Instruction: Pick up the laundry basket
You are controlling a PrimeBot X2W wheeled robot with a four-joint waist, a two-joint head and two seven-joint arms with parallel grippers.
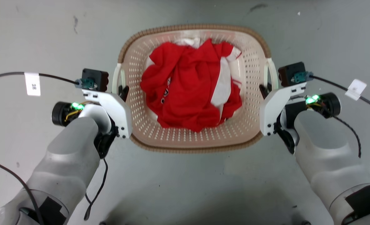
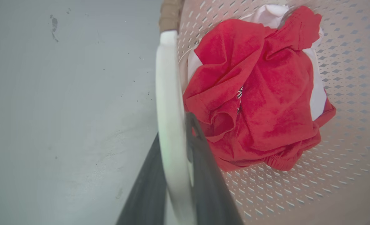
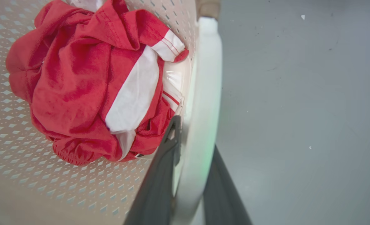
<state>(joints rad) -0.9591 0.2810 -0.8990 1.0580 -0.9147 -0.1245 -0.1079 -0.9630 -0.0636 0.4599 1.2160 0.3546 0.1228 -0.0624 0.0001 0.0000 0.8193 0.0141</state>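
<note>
Basket point(image 1: 185, 137): beige, perforated, with a brown woven-look rim, sitting square between both arms with grey floor point(image 1: 185, 187) all round.
Inside: crumpled red-and-white clothes point(image 1: 191, 90), heaped mid-basket.
Left gripper point(image 2: 174, 126): clamped on the white left handle point(image 2: 167, 78), one finger on each side.
Right gripper point(image 3: 194, 134): same clamp on the right handle point(image 3: 208, 62).
Hard to see: from the head view, the fingertips are tucked behind the handles.

Head view: from above, facing steeply down at the laundry basket point(image 1: 191, 137) on the floor point(image 1: 47, 37).
Left wrist view: close along its left handle point(image 2: 169, 109).
Right wrist view: close along its right handle point(image 3: 203, 93).
Shared: red clothing point(image 1: 188, 87) inside.
</note>
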